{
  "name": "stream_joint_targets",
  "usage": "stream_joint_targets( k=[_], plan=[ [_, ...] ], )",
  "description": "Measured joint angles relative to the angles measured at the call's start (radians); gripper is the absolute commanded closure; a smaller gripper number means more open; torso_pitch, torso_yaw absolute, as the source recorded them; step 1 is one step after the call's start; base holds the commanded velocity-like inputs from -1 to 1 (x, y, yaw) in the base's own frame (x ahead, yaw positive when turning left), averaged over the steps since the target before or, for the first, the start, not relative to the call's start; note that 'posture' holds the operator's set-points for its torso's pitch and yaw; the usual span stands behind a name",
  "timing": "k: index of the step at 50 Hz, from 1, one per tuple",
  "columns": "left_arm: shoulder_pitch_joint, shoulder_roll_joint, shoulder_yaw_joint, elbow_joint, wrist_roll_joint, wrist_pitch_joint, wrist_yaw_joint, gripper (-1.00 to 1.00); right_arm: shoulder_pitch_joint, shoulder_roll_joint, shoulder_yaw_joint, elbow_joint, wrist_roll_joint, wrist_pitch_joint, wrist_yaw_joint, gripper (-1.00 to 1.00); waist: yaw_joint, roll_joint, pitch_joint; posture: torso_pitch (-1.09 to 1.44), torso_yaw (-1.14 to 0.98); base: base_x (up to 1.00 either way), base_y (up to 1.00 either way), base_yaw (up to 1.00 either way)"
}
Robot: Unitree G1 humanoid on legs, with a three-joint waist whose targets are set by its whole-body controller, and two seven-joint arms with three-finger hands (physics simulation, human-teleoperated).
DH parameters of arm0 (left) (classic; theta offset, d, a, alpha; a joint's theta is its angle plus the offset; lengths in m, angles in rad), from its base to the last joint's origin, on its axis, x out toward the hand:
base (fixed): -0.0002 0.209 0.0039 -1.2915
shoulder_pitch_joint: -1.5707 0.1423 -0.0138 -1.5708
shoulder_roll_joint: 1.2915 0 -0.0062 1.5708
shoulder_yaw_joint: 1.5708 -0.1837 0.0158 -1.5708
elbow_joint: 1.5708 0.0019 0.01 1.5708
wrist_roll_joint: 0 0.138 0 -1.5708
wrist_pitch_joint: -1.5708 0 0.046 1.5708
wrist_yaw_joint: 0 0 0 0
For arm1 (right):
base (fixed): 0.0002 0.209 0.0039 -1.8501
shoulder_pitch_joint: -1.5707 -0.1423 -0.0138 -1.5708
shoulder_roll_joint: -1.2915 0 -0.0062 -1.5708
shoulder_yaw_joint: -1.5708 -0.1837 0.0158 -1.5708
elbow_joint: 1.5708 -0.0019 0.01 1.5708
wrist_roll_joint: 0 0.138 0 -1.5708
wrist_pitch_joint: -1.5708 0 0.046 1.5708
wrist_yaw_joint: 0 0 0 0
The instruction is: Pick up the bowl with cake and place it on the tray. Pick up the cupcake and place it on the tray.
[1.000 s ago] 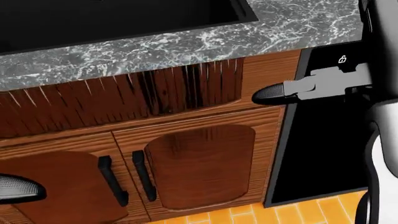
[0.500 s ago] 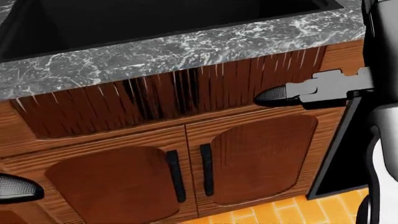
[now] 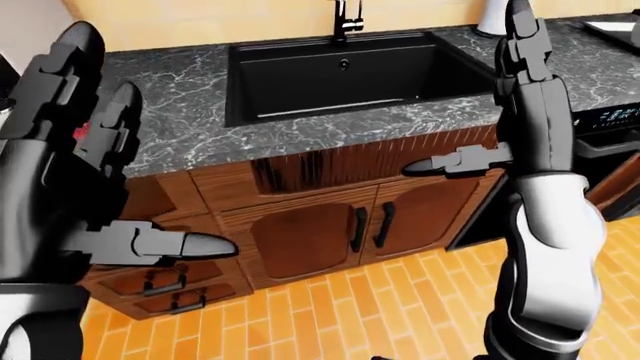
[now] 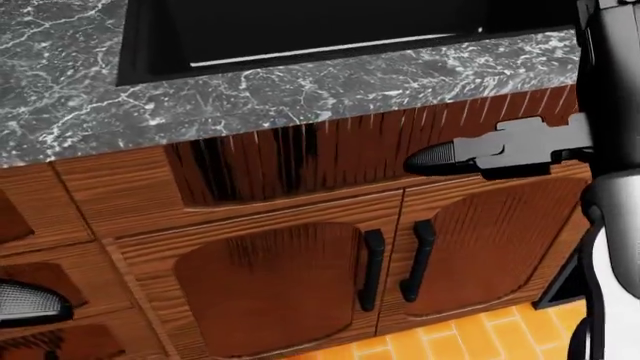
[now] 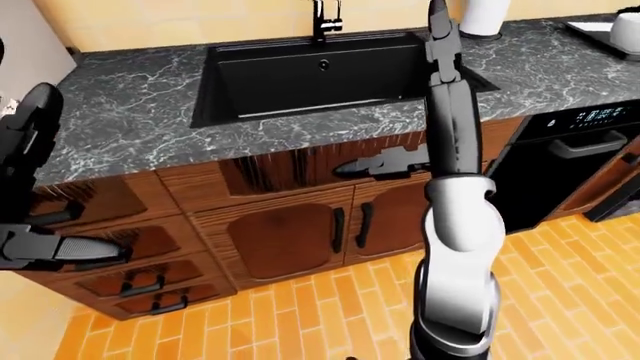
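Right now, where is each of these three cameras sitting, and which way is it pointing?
Left-eye view: on the head, facing the black sink and marble counter; both raised hands show, left hand, right hand.
Right-eye view: beside it, nearly the same scene shifted, adding the dishwasher.
Head view: tilted down at the cabinet doors; a right-hand fingertip crosses it.
All three share the sink, counter edge and door handles.

No bowl, cupcake or tray shows in any view; only the sink (image 3: 350, 75), set in the counter (image 3: 180, 120).
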Motion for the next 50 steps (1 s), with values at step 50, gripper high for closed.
stream_joint_targets(
  k=[50],
  plan=[
    [-0.009,0.031,0.038,-0.009,-0.058,-0.004,0.014,-1.00,0.013,-0.007,-0.014,-0.037,0.032,0.020,-0.025,-1.00,0.014,-0.023,-0.012,0.00,0.00,0.00,0.11,0.26]
  ],
)
